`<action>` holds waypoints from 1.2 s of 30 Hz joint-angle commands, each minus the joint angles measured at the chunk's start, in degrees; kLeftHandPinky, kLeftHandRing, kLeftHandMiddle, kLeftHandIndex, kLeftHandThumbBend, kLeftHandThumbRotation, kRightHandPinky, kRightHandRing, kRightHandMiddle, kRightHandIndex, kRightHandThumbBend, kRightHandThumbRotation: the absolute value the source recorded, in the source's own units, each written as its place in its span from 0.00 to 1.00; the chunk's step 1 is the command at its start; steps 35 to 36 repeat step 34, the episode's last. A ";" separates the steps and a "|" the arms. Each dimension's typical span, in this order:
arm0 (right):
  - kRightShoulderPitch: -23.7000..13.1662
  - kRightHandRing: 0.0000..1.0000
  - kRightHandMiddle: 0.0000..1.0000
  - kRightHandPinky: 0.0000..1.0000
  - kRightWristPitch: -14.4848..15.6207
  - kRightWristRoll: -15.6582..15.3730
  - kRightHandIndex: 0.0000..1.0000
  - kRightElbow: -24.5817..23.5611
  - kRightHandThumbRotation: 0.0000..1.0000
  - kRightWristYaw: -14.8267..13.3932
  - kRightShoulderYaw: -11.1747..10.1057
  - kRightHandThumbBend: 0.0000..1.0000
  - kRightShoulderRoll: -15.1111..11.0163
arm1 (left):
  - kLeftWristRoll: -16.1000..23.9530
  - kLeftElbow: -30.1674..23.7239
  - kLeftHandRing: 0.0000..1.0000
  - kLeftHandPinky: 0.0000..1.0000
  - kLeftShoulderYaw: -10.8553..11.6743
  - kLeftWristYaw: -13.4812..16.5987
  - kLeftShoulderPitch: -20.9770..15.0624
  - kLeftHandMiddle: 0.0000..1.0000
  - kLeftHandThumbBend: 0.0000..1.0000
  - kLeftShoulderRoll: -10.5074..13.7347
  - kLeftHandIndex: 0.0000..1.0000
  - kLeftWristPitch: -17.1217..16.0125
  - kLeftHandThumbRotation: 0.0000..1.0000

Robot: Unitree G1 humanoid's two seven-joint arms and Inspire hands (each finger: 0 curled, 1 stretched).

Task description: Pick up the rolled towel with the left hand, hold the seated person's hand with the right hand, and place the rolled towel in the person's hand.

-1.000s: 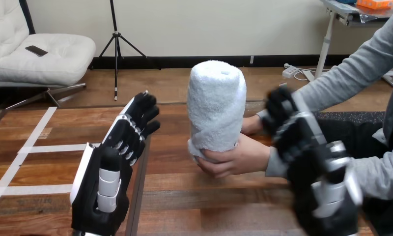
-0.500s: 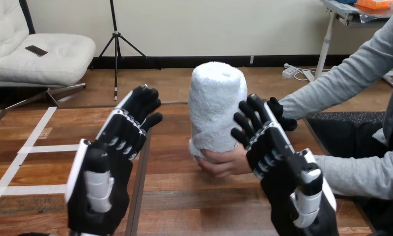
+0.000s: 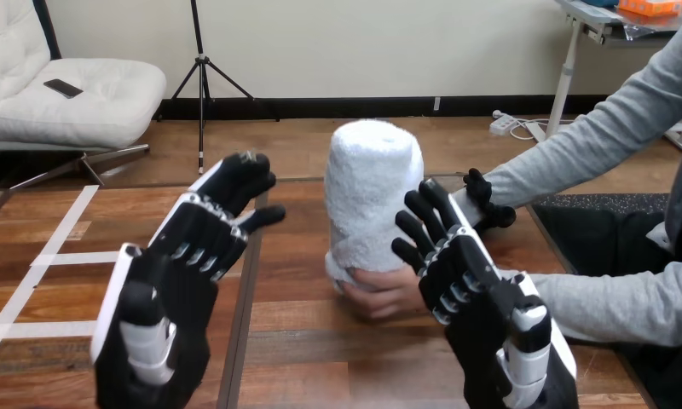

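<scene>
The rolled white towel [image 3: 373,192] stands upright at the table's middle, its base gripped by the person's hand [image 3: 387,291], which comes in from the right. My right hand [image 3: 465,273] is open with fingers spread. It stands just right of the towel, in front of the person's wrist; I cannot tell whether it touches the wrist. My left hand [image 3: 188,256] is open too, raised to the left of the towel with a gap between them, and holds nothing.
The person's grey sleeves [image 3: 593,149] reach in from the right edge, one passing behind my right hand. White tape strips [image 3: 65,256] mark the wooden table [image 3: 320,358] at the left. A dark seam [image 3: 242,332] runs down the tabletop under my left hand.
My right hand has swung in from the right and opened beside the towel, in front of the person's wrist. The towel sank slightly in the person's hand. My left hand drifted a little left.
</scene>
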 commanded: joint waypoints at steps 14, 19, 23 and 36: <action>-2.54 1.00 1.00 1.00 -0.36 -0.36 1.00 -2.00 1.00 0.17 -0.01 1.00 -0.16 | 0.68 -1.52 0.88 0.79 -0.32 2.47 4.10 0.87 0.87 -0.97 0.84 -3.32 1.00; -2.82 1.00 1.00 1.00 -0.37 -0.66 1.00 -1.70 1.00 0.06 -0.14 1.00 -0.12 | 1.01 -1.06 0.87 0.78 -0.51 3.00 4.22 0.87 0.85 -0.68 0.83 -4.09 1.00; -3.02 1.00 1.00 1.00 -0.35 -0.46 1.00 -1.39 1.00 0.07 -0.21 1.00 0.03 | 1.15 -0.88 0.87 0.78 -0.63 3.46 4.31 0.87 0.84 -0.62 0.83 -4.36 1.00; -3.58 1.00 1.00 1.00 -0.26 -0.33 1.00 -1.15 1.00 0.01 -0.57 0.98 0.05 | 1.62 -0.29 0.87 0.78 -1.11 5.07 4.88 0.87 0.82 -1.33 0.83 -5.21 1.00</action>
